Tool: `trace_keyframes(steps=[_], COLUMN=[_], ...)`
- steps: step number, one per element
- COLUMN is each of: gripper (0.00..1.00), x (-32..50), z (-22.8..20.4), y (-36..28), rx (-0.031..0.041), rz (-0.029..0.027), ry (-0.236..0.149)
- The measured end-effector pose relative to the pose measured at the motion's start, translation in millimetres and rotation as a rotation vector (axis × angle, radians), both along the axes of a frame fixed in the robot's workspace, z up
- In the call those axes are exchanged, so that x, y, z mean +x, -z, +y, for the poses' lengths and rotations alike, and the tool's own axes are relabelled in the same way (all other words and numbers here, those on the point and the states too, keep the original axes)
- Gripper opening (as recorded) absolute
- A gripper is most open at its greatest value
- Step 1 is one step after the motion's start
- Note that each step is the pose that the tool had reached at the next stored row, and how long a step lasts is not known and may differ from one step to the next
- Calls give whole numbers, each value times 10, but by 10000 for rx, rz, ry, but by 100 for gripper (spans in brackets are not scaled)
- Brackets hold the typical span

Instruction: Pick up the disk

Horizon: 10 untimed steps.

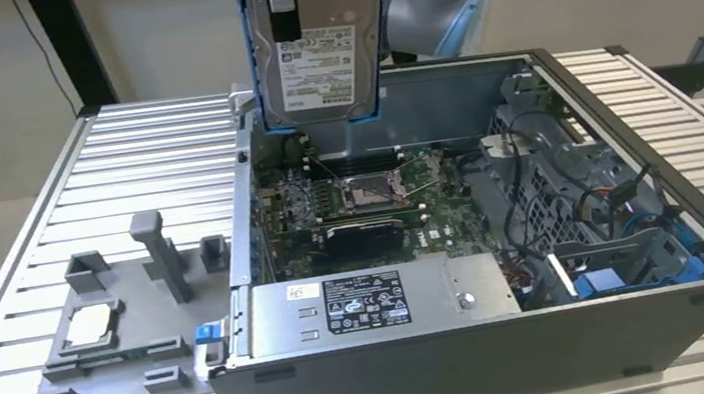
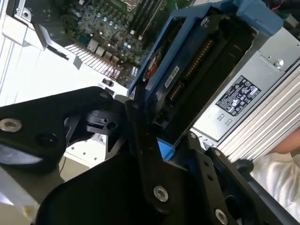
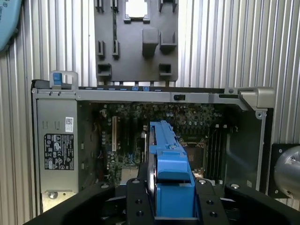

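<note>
The hand (image 3: 169,202) is clamped from both sides on the disk (image 1: 319,55), a flat silver-grey drive with a white printed label in a blue plastic bracket, hanging upright and apparently clear above the open computer case (image 1: 687,297) on the ribbed tabletop (image 1: 119,165).

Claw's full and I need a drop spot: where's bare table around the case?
Bare ribbed table lies on the exterior view's left of the case, beyond the grey fixture tray. Inside the case it is crowded: motherboard, cables, power supply.
</note>
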<state>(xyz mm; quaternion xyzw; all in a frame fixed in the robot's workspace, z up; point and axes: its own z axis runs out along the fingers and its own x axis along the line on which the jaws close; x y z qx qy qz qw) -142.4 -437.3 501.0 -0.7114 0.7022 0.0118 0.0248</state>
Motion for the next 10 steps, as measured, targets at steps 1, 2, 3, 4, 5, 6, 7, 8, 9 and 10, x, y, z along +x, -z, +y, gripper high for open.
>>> trace_keyframes(steps=[1, 2, 3, 4, 5, 6, 7, 8, 9, 10], gripper=[0, 0, 0, 0, 0, 0, 0, 0, 0, 0], x=[10, 21, 31, 41, 51, 60, 69, 78, 86, 93], z=[-23, -45, -69, -93, -116, -141, -167, -196, -226, -258], y=[1, 1, 1, 2, 2, 3, 3, 3, 4, 4], rx=[0, 1, 1, 0, 1, 1, 1, 0, 0, 0], rz=[0, 0, 0, 0, 0, -1, 0, 0, 0, 0], ry=[0, -1, -1, -1, -1, 0, 0, 0, 0, -1])
